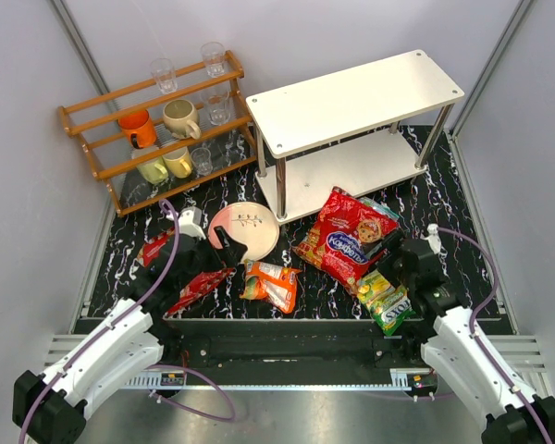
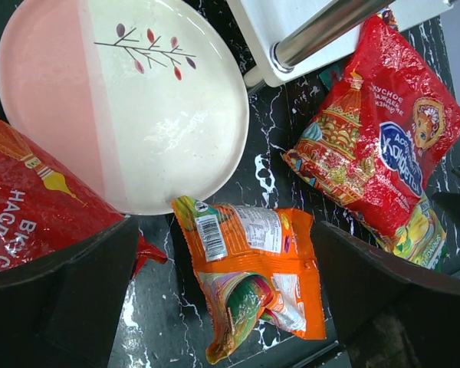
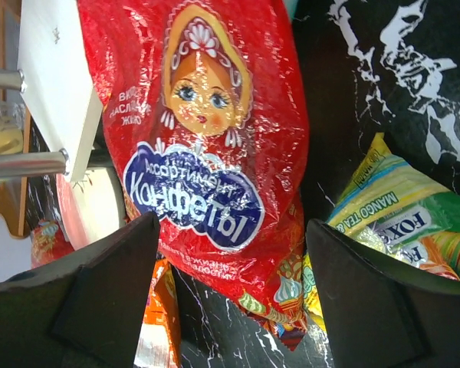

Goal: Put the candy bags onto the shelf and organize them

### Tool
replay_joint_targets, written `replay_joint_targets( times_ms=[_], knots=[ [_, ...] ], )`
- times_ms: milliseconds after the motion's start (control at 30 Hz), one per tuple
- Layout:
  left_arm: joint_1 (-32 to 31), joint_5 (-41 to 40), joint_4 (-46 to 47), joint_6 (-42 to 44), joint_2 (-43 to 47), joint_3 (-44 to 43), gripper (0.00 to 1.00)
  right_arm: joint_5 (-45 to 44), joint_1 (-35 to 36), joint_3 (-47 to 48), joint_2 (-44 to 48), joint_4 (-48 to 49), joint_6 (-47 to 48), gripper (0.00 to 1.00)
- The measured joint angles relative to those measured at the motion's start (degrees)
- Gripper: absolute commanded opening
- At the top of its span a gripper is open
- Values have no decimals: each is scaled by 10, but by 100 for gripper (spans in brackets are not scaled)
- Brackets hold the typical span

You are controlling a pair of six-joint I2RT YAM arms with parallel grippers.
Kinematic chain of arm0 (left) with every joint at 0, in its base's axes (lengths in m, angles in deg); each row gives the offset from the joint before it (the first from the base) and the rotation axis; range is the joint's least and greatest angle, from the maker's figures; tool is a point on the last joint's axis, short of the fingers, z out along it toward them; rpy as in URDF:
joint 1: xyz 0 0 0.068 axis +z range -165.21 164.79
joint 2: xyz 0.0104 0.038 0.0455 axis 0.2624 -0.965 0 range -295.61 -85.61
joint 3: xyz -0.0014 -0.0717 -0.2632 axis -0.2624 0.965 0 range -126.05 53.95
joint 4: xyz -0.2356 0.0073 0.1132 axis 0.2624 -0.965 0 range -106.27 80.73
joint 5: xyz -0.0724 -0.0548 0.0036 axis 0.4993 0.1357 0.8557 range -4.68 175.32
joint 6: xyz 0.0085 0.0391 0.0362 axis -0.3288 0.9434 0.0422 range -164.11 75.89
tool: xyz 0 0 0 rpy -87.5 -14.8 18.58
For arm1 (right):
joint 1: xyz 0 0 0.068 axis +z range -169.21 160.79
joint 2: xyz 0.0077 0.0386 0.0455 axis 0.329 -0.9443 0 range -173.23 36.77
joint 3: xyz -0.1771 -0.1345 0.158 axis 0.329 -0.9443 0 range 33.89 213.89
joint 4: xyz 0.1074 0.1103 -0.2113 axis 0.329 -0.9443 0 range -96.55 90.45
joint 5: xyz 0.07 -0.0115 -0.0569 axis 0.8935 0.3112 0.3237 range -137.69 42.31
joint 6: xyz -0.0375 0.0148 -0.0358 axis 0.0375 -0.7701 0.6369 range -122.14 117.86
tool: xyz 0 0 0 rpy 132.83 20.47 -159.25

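The large red bag (image 1: pixel 347 242) lay flat and face up on the worktop (image 1: pixel 449 236), just off the front leg of the shelf (image 1: pixel 351 97). Seen from above, its long axis ran roughly 1 to 7 o'clock, with the printed doll's head towards the shelf. A teal bag (image 1: pixel 381 208) was partly covered at its 1 o'clock corner, its heading unreadable. The yellow-green bag (image 1: pixel 386 301) touched its 5 o'clock edge, long axis about 11 to 5. The orange bag (image 1: pixel 271 282) lay apart at 9 o'clock, long axis near 10 to 4. The second red bag (image 1: pixel 199 287) lay further at 9 o'clock, long axis about 2 to 8. No bag was on either tier. The right claw (image 3: pixel 231 230) hovered over the near end of the large red bag, jaws spread wide and holding nothing; judged placed to straddle that narrow end. The left claw (image 2: pixel 226 230) was likewise wide apart and empty above the orange bag, beside the plate (image 1: pixel 250 229). The wooden rack (image 1: pixel 157 129) stood at 10 o'clock, uninvolved.
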Motion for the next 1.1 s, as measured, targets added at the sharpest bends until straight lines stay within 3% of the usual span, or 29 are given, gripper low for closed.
replay_joint_targets(
  times_ms=[267,367,400,533,567,900,1100],
  knots=[
    [-9,26,52,11,-17,7,99,-11,19,-44,-56,39,-58,85],
    [-32,42,89,21,-38,16,99,-6,24,-46,-103,81,-67,61],
    [-43,45,100,24,-47,18,99,-4,24,-49,-113,96,-70,40],
    [-92,48,143,33,-85,19,99,14,26,-58,-141,144,-82,5],
    [-103,48,153,34,-94,19,99,14,26,-58,-138,145,-78,3],
    [-164,39,202,43,-146,19,99,-64,27,27,-34,-1,27,0],
    [-172,30,199,43,-136,19,99,-22,27,101,-41,-1,148,0]
  ],
)
